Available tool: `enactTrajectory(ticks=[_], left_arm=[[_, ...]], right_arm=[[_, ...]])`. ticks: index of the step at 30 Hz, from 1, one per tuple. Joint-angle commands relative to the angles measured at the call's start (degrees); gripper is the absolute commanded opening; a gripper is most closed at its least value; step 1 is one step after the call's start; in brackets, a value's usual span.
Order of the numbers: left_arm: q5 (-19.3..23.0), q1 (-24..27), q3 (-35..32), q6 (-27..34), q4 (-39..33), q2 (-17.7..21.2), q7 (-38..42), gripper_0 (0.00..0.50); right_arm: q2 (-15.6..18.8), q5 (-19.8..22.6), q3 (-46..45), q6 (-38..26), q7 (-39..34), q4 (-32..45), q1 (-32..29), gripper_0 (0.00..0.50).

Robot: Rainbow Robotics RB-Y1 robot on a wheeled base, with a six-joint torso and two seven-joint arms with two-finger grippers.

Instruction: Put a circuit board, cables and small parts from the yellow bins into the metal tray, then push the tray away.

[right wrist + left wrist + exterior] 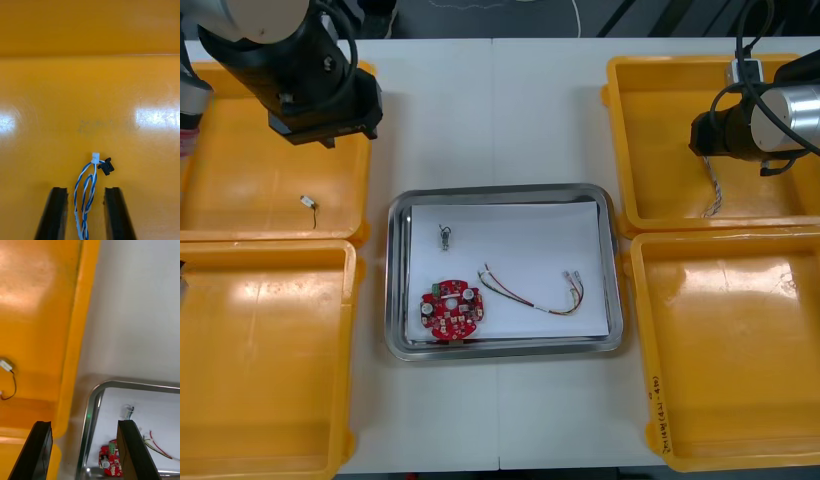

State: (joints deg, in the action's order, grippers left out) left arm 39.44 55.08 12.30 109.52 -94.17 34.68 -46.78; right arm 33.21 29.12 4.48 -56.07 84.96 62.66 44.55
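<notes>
**At the far right bin: cable pickup**

The right gripper [85,192] is opening around the twisted blue and white cable [87,180], with the white plug end clear of the fingers, above the glossy yellow plastic bin [90,93]. The left gripper [84,423] is moving towards the far left bin [33,315], fingers wide apart and empty. The shiny rectangular metal tray [394,280] already holds the round red circuit board [450,308], and there is room left for the cable.

Assembly workshop: table [490,110], yellow bins [250,200], metal tray [394,280].
</notes>
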Motion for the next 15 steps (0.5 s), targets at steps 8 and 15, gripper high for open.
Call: enactTrajectory(ticks=[8,15], left_arm=[[1.52,3.63,-1.23,0.48,8.48,7.42,3.89,0.500],[2.04,3.63,-1.23,-0.45,13.57,9.35,2.57,0.500]], right_arm=[[1.42,1.91,-2.73,-12.67,3.99,0.71,7.04,0.500],[3.71,5.42,-2.90,-17.59,6.01,0.71,7.84,0.500]])
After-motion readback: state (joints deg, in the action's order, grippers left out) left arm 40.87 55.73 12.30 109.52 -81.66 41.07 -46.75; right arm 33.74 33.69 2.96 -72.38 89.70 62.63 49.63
